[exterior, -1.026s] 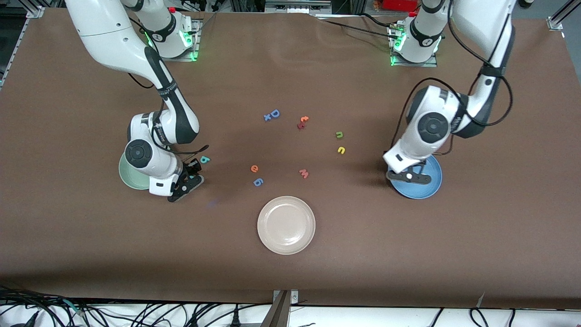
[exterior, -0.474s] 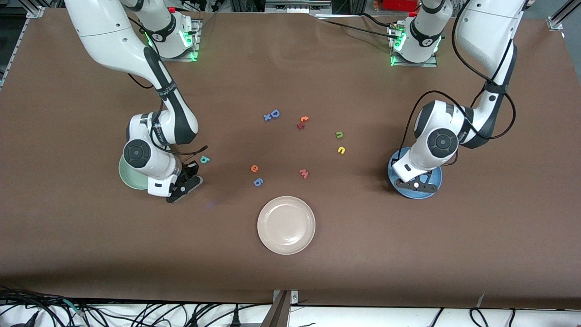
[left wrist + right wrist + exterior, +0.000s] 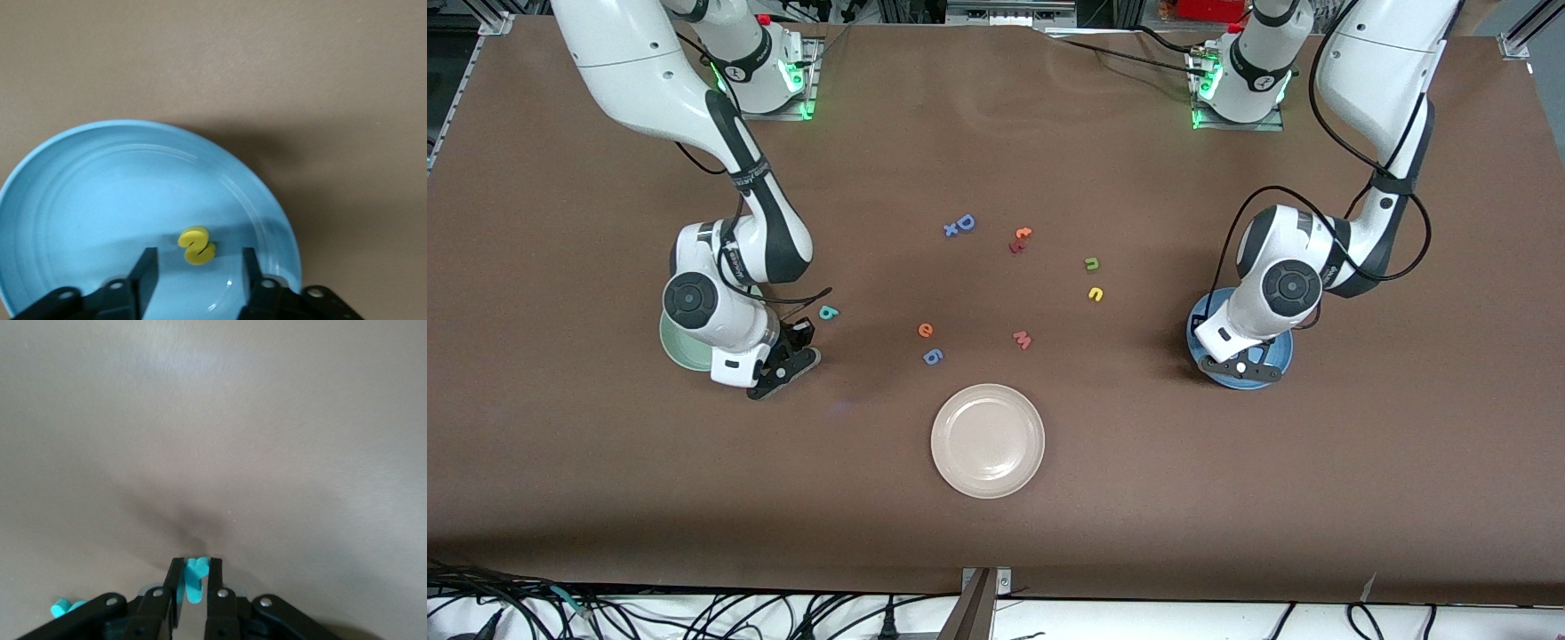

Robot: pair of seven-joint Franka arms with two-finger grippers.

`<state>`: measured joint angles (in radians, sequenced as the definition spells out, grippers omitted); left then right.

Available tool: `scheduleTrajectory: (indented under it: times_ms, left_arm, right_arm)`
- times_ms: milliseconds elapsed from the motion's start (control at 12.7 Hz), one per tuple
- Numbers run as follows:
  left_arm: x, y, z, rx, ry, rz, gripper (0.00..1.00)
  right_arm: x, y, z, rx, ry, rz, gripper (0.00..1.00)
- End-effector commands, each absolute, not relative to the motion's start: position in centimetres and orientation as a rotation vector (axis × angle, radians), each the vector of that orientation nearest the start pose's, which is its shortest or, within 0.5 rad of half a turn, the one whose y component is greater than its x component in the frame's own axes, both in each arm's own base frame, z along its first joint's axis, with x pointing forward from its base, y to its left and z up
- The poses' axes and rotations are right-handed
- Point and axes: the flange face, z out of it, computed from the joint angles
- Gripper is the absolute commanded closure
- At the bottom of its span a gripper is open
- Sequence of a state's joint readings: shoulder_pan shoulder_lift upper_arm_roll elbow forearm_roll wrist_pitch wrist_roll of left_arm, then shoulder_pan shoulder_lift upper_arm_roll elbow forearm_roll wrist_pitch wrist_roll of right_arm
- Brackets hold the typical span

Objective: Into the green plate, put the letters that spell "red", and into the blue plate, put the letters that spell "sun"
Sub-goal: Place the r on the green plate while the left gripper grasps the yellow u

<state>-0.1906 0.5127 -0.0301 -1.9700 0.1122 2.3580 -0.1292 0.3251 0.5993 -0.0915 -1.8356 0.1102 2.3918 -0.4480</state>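
Note:
My right gripper is shut on the small teal "r", just above the table beside the green plate. The teal "d" lies close by on the table. The orange "e" lies nearer the table's middle. My left gripper hangs open over the blue plate, its fingers on either side of the yellow "s", which lies flat in the blue plate. The yellow "u" and olive "n" lie on the table toward the blue plate.
A cream plate sits nearest the front camera. Loose letters lie mid-table: a blue "g", a pink "w", an orange "t" with a red piece, and a blue "D".
The left gripper moved over the blue plate, opened and let the yellow "s" drop into it. The right gripper shut on the teal "r" and shifted slightly toward the green plate.

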Motion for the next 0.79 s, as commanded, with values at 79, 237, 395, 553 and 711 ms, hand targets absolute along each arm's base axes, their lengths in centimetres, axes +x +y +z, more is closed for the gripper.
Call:
scheduleTrajectory:
  times_ms: [79,237,395,553,711]
  left_arm:
    - [58.2,-17.9,23.0,-3.066,0.305,0.103,0.0]
    - [56.7,-22.7,23.7,-3.102,0.257,0.096,0.0]
    - [55.2,-26.2,23.7,-3.122,0.239,0.096,0.0]
    - [52.5,-30.1,21.5,-3.122,0.275,0.124,0.0]
    - [50.6,-33.2,19.7,-3.142,0.251,0.094,0.0]
  right_arm:
    - [63.6,12.6,26.2,-2.991,-0.843,0.102,1.0]
    - [63.7,9.6,27.4,-3.02,-0.775,0.139,1.0]
    - [63.7,5.9,27.6,-3.051,-0.705,0.195,1.0]
    - [63.4,2.1,26.7,-3.088,-0.622,0.232,1.0]
    - [62.7,-2.2,24.8,-3.1,-0.525,0.283,1.0]
